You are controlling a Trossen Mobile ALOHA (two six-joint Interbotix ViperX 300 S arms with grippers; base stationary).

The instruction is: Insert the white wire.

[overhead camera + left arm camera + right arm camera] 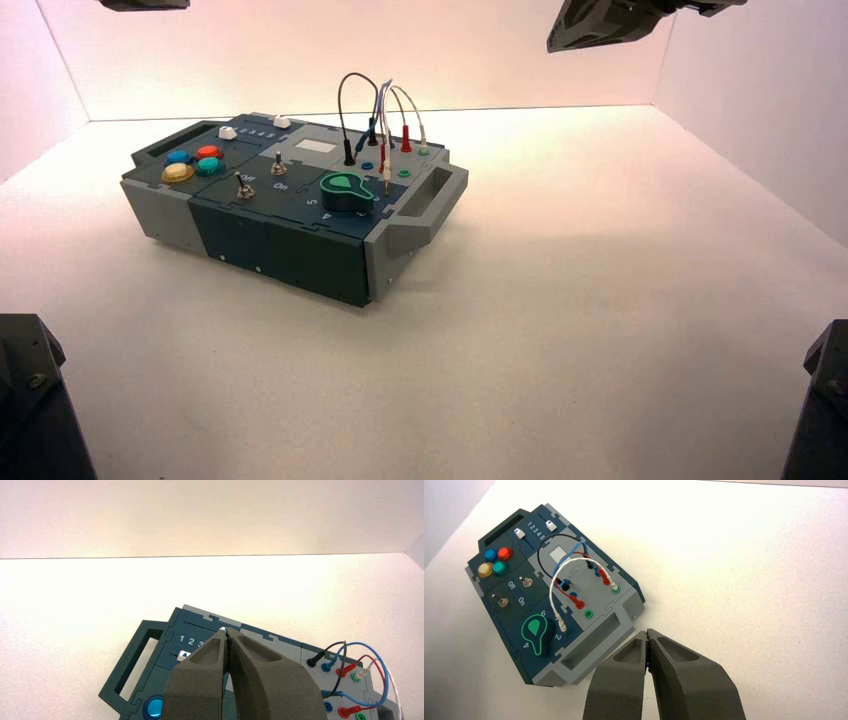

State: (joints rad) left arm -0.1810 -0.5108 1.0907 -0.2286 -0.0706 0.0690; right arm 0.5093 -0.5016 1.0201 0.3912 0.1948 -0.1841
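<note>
White wire (578, 559): one plug seated in the far green-ringed socket (616, 589), loose plug (562, 625) near the green knob (535, 634), short of the near green socket (588, 614). Right gripper (647, 632) nearer, clenched, empty, off the box's handle side (left gripper (226, 630) likewise clenched, above the sliders). Loose plug's long axis points away from the arch; likely reach: leftward.

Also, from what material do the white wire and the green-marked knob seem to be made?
White wire: probably rubbery, matte insulation; it bends in a smooth arch.
Knob: likely hard plastic, dark and fairly matte, with crisp moulded-looking edges.
</note>
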